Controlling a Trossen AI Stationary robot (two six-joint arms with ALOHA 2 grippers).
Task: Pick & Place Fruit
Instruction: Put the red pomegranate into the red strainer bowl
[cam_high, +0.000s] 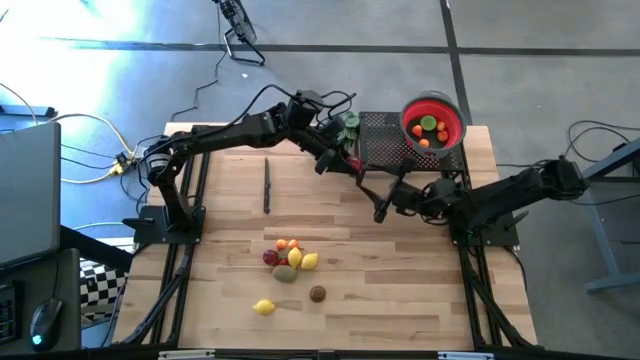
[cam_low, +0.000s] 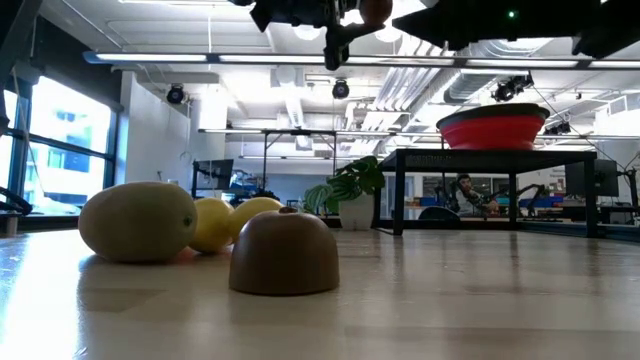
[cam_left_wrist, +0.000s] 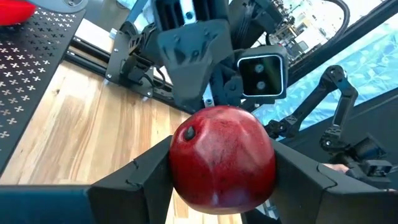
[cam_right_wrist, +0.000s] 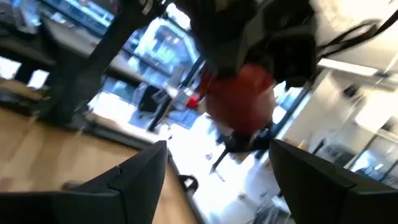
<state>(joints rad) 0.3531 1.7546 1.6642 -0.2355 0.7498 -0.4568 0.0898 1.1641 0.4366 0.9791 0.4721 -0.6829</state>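
Left gripper (cam_left_wrist: 221, 180) clamps a red pomegranate (cam_left_wrist: 222, 158) aloft at table's 12 o'clock, right gripper (cam_right_wrist: 217, 165) spread open just beside it; risk: the smooth rounded fruit slips if released before the red bowl (cam_high: 455, 128)

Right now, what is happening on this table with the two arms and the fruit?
The left tool is shut on a red fruit and holds it in the air near the black perforated stand. The right tool is open, just below that fruit, as if to receive it. The red bowl on the stand already holds a few fruits. A cluster of fruits waits on the wooden table.
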